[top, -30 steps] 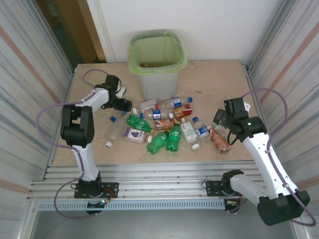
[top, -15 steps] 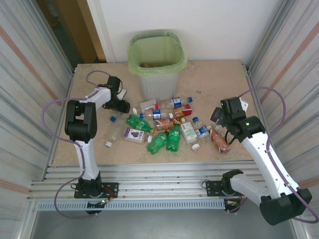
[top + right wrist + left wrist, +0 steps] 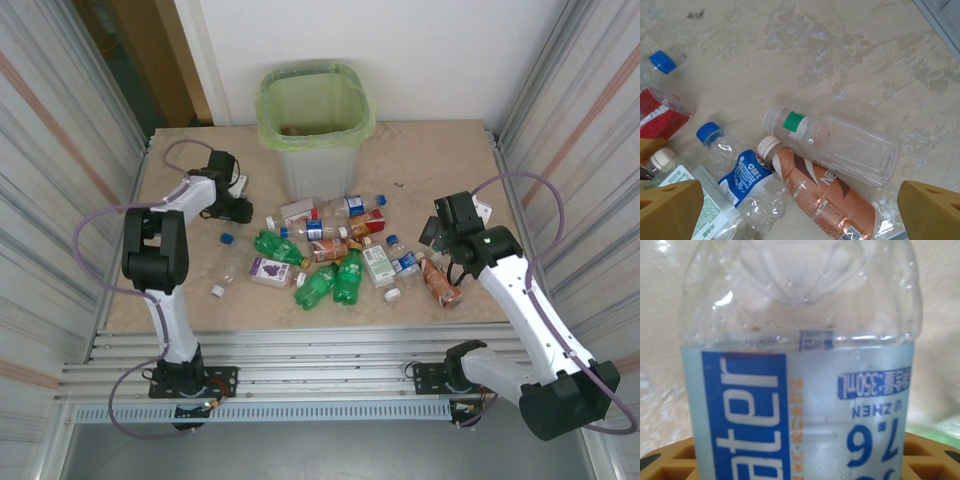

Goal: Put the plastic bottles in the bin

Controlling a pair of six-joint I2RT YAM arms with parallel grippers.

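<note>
**Left pincer at a water bottle, right pincer spread wide**

The left gripper (image 3: pixel 238 208) sits low at the left of the table (image 3: pixel 190 290). A water bottle (image 3: pixel 800 390) stands close between its fingers (image 3: pixel 670 462); I cannot tell whether they pinch it. The bin (image 3: pixel 318 172) stands at the back, with the bottle heap (image 3: pixel 330 255) just before it. The right gripper (image 3: pixel 437 238) hangs wide open over a clear bottle (image 3: pixel 840 147) and a brown bottle (image 3: pixel 827 202).

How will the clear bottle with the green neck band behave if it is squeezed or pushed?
The clear bottle looks empty, so it is probably very light. Its thin ribbed walls may dent under a squeeze. Its flattish sides suggest it would slide rather than roll.
</note>
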